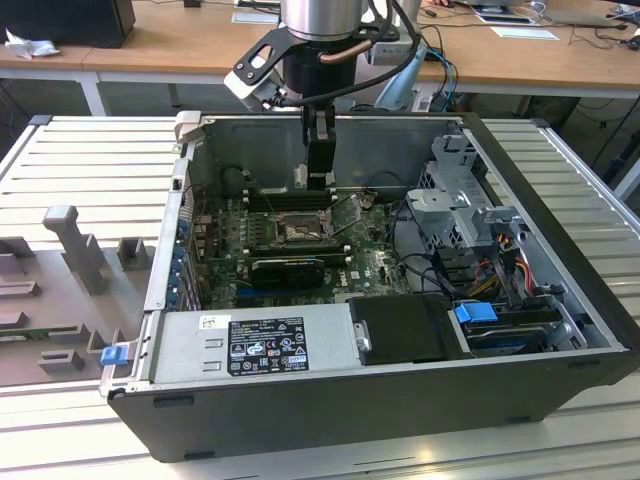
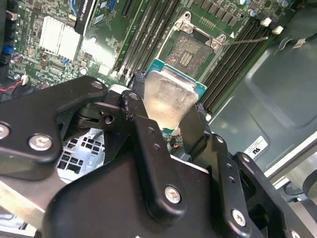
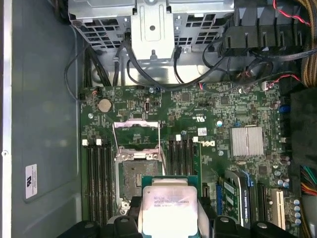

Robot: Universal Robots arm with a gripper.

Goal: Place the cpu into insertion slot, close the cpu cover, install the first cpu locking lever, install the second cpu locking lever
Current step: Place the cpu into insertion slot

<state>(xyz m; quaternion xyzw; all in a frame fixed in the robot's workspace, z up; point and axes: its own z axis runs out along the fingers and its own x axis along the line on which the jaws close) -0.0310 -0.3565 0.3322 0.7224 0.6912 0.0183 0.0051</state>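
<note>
My gripper (image 1: 319, 172) hangs inside the open computer case, just above the green motherboard. It is shut on the cpu (image 3: 168, 202), a flat square chip with a pale silver face and green edge, pinched between the black fingers (image 2: 144, 130) in both wrist views. The insertion slot (image 3: 136, 176) lies bare with its dark centre showing, a little beside and below the held cpu (image 2: 169, 94). The cpu cover (image 3: 137, 133) stands swung open on the side toward the drive cage. Thin wire locking levers (image 3: 114, 144) are raised along the socket's sides. The slot (image 1: 296, 232) sits below the gripper in the exterior view.
Long black memory slots (image 3: 97, 178) flank the socket on both sides. A finned silver heat sink (image 3: 247, 141) is on the board. A drive cage (image 1: 455, 205) with cables stands at the exterior view's right, and a power supply (image 1: 255, 342) lies at the front. Case walls (image 1: 180, 200) surround the board.
</note>
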